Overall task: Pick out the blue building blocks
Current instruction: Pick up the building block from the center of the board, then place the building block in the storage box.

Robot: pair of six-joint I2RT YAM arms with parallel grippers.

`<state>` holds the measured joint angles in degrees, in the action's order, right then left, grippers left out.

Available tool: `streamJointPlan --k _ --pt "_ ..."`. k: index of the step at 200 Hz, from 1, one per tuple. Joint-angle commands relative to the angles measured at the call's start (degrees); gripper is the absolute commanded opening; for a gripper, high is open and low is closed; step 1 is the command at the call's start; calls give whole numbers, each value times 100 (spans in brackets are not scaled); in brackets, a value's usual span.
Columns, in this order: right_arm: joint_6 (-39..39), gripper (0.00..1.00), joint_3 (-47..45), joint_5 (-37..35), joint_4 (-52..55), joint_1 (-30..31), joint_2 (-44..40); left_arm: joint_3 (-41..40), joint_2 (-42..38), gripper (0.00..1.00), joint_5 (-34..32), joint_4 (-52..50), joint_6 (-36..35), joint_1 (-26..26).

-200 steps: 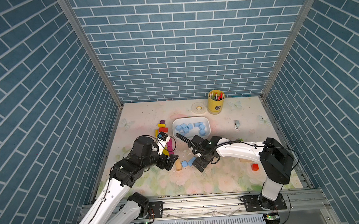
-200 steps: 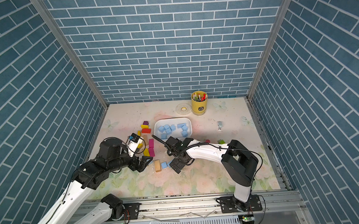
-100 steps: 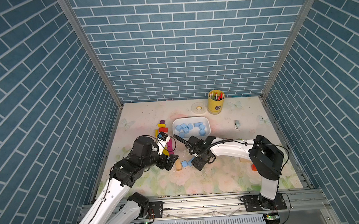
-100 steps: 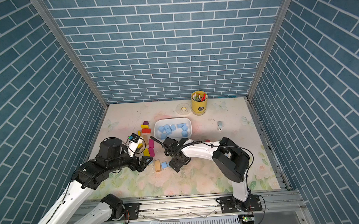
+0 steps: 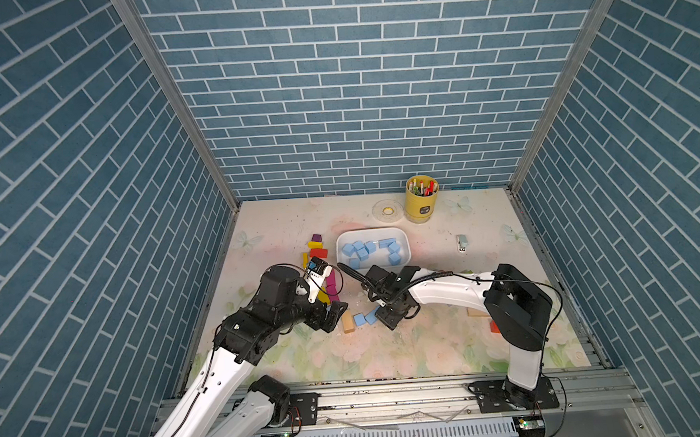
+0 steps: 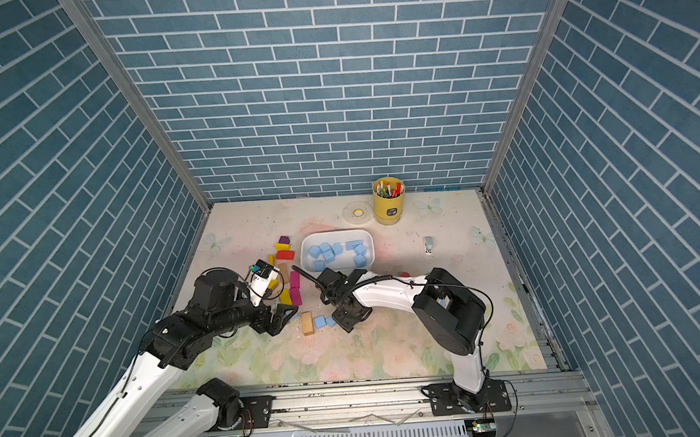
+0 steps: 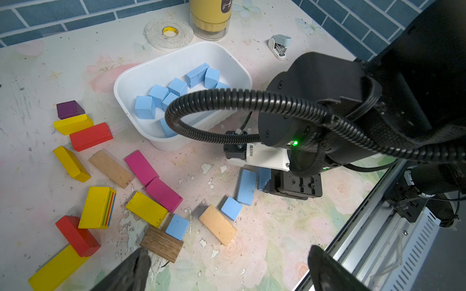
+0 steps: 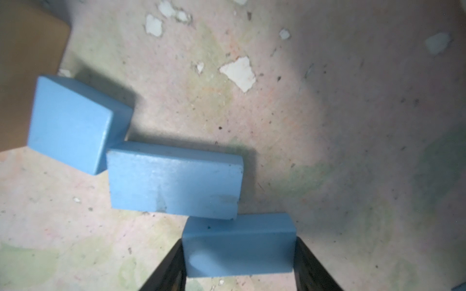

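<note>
The right gripper point(image 8: 238, 254) has been narrowed from wide open, and a blue block point(image 8: 239, 239) is now pressed between its fingers point(image 8: 171, 269).

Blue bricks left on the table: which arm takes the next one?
Right. The right hand has a blue brick between its fingers, touching both sides; the left hand hangs open near the tan block, holding nothing.

The blue building blocks point(image 5: 362, 250) are plain, matte, sky-blue cubes and longer bricks; most lie jumbled in the white tray point(image 5: 399, 235); others are outside it on the table point(image 7: 252, 252), among them: one cube point(image 7: 177, 226) against a dark wooden block point(image 7: 161, 243); a second cube point(image 7: 231, 208) touching a flat brick point(image 7: 246, 186) at the corner; just beside that, another brick point(image 8: 238, 254) gripped at both ends by the right gripper point(image 8: 238, 241).
</note>
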<state>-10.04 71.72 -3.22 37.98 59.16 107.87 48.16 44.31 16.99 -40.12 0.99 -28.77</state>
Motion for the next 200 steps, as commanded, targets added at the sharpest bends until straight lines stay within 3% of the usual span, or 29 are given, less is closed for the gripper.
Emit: streamJointPlan --k 1,72,114,200 --pt "31 53 111 -86 74 20 43 -61 -2 99 5 -98 -56 1" --pt "-439 37 103 -428 -32 -55 -604 -52 -19 99 6 -105 -58 -4" --pt "-748 34 325 -383 25 -405 -913 -43 -75 99 -6 -103 -69 -1" --pt "-920 34 2008 -625 663 -919 -90 -51 -107 99 -12 -104 -64 -4"
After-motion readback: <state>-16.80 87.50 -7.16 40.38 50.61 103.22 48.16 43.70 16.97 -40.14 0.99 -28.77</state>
